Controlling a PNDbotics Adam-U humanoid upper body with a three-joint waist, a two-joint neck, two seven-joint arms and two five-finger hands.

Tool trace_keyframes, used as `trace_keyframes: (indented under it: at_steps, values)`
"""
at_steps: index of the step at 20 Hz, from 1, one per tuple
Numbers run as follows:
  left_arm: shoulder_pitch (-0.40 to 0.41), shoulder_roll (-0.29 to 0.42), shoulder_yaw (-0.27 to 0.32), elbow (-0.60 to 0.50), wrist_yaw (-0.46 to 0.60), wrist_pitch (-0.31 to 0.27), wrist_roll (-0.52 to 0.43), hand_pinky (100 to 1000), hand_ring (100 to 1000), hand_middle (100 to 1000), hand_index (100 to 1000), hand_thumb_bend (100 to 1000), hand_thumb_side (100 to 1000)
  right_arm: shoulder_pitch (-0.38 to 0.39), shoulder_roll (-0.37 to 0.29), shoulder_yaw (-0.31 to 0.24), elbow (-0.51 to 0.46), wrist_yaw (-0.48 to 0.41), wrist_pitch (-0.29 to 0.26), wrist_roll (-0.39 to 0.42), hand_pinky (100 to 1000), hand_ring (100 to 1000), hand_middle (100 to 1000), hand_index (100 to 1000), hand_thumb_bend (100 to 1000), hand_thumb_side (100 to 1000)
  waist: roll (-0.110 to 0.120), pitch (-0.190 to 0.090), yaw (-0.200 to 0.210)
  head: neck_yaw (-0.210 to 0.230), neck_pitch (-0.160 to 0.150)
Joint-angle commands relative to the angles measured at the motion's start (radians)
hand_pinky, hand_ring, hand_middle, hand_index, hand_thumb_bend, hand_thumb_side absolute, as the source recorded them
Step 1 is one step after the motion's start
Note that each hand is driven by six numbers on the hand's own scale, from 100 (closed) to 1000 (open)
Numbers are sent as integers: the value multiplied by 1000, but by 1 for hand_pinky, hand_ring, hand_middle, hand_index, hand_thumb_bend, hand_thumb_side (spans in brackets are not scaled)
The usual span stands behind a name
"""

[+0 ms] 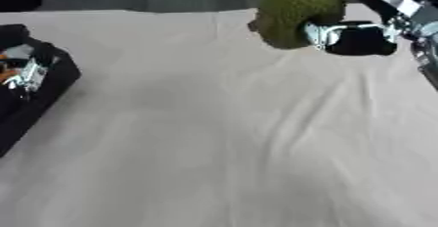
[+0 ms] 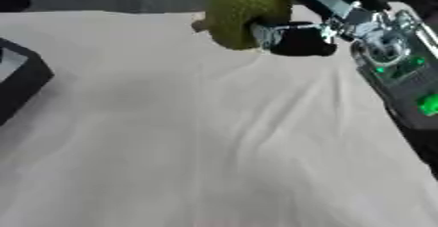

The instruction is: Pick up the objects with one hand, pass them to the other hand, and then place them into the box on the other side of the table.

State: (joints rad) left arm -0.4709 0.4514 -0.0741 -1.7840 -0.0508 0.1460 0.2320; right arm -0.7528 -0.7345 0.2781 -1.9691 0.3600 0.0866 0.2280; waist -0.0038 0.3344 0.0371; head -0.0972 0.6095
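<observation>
One step seems done: we have our right hand (image 1: 359, 37) curled round a bumpy, rounded green fruit-like object (image 1: 295, 11) held above the cloth-covered surface (image 1: 222, 138) at upper right, with the hand-over and the black box (image 1: 38, 91) at left still ahead.

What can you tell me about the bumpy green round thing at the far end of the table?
The bumpy green round object looks like a spiky-skinned fruit, yellowish green, with a small brownish stub at its lower left. It is held above the far edge of the cloth-covered table, right of centre. The robot's right hand, black with silver parts, is against its right side, fingers curled onto it. It is lifted clear of the cloth.
</observation>
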Motion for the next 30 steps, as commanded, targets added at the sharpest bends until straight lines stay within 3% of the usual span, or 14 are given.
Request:
trace_keyframes:
  at_steps: [1,13,17,24,29,30]
  values:
    - [-31,37,-7,-6,31,19,-37,697,838,730,792,486,568,-9,-12,16,-30,58,-49,-13,763,668,511,577,100,100,17,-43,-2,6,4]
    - [-97,51,-69,23,29,65,-232,698,840,737,798,505,618,-24,24,96,-31,209,-192,-82,765,659,522,584,130,100,25,-49,-11,18,5]
    - [-122,52,-89,32,46,88,-312,698,843,741,799,451,596,-25,41,112,-31,224,-184,-79,679,650,518,581,115,100,26,-51,-12,22,3]
    - [-124,40,-98,86,70,99,-350,699,845,744,800,460,591,-62,81,126,-31,176,-192,-70,694,641,515,579,106,100,28,-52,-16,29,-2]
    - [-130,29,-128,102,55,60,-416,703,851,753,820,533,604,-100,124,129,-31,161,-182,-70,700,643,513,577,103,100,27,-53,-18,31,-6]
    - [-132,25,-134,104,54,50,-433,706,855,757,825,582,609,-105,133,130,-31,163,-181,-72,701,643,513,577,105,100,27,-53,-19,31,-8]
